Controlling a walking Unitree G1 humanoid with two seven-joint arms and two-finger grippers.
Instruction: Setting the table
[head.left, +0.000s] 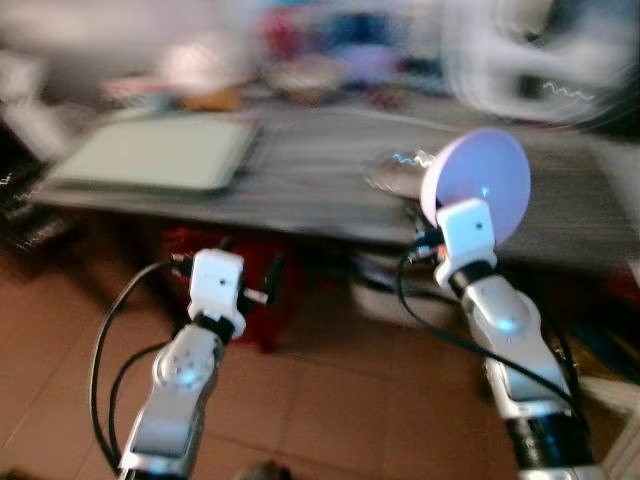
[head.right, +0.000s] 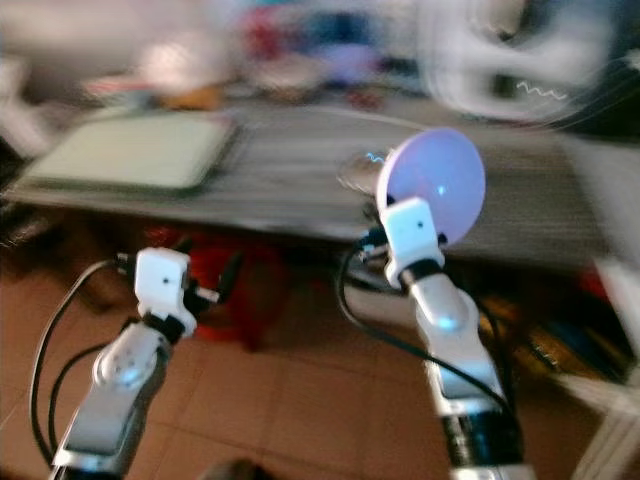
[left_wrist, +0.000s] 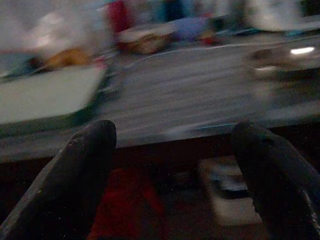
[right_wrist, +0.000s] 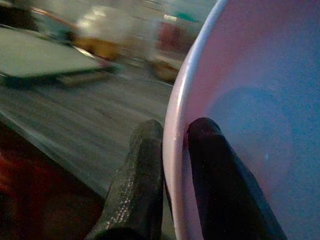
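A light purple round bowl (head.left: 480, 185) stands on edge in front of the dark grey table (head.left: 300, 185), and my right gripper (right_wrist: 174, 131) is shut on its rim, one finger on each face. The bowl (right_wrist: 250, 125) takes up most of the right wrist view. My left gripper (left_wrist: 172, 145) is open with nothing between its fingers, held low before the table's front edge; its white wrist (head.left: 217, 285) is lower left in the eye views. All views are blurred by motion.
A pale green tray or mat (head.left: 155, 150) lies on the table's left part. A shiny round dish (head.left: 395, 172) sits beside the bowl. Blurred clutter lines the table's far edge. A red object (head.left: 240, 290) and a pale box stand under the table on the tiled floor (head.left: 340, 400).
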